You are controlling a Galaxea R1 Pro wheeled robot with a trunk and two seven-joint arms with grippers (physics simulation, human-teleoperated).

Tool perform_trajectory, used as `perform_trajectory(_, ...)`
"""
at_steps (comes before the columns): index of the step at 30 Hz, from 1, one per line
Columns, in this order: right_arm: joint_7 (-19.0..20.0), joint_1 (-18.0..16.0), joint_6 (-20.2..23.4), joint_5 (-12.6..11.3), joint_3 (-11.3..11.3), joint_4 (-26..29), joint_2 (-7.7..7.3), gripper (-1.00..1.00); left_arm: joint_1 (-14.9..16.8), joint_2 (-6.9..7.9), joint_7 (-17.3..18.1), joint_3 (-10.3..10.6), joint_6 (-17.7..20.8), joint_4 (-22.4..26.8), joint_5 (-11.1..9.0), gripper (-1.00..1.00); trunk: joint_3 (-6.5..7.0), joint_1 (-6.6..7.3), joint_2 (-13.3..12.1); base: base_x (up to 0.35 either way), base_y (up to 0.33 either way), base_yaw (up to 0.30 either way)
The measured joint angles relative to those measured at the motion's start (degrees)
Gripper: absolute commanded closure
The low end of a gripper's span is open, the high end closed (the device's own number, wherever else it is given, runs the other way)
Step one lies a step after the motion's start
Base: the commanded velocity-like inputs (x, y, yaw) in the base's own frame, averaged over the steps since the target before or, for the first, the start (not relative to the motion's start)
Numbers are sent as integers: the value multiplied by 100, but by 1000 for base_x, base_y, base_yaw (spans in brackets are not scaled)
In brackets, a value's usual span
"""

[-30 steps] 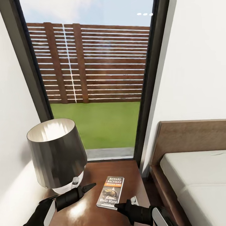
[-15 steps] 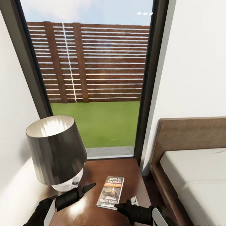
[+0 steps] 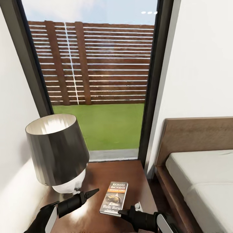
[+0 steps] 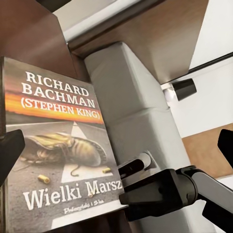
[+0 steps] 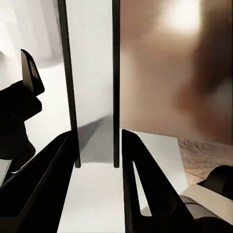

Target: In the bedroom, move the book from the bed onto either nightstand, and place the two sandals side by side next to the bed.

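Note:
The book (image 3: 114, 198), dark with "RICHARD BACHMAN" and an orange band, hangs flat just over the nightstand (image 3: 136, 171). My right gripper (image 3: 124, 212) is shut on its near right corner. The right wrist view shows the book (image 5: 94, 87) edge-on between the two fingers of the right gripper (image 5: 97, 141). My left gripper (image 3: 92, 192) is open beside the lamp base, left of the book. In the left wrist view the left gripper (image 4: 116, 145) faces the cover of the book (image 4: 58, 145). The bed (image 3: 200, 174) lies to the right. The two sandals are out of view.
A lamp (image 3: 56, 152) with a dark shade stands on the nightstand's left half, close to my left arm. Behind is a tall dark-framed window (image 3: 97, 81) with fence and grass. White walls close in on both sides. A narrow gap separates nightstand and bed frame.
The lamp, nightstand and bed have slid up in the picture as the camera moved. The book and both grippers keep their place in the picture, so they sit lower against the nightstand.

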State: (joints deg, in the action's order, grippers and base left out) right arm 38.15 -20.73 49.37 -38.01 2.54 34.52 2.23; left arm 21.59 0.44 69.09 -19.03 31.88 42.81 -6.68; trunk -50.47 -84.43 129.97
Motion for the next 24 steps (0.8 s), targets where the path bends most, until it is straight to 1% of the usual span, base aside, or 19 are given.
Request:
perform_trajectory(5, 0, 1, 0, 0, 0, 0, 0, 100, 0, 0, 3, 0, 0, 0, -2, -100, -90, -110, 201, 0, 0, 0)
perform_trajectory(19, 0, 1, 5, -14, -2, 1, 2, 100, 0, 0, 3, 0, 0, 0, -5, -100, -90, -110, 202, 0, 0, 0)
perform_trajectory(24, 0, 2, 0, 3, 0, 0, -2, 100, 0, 0, 3, 0, 0, 0, -4, -100, -180, -220, 401, 0, 0, 0)
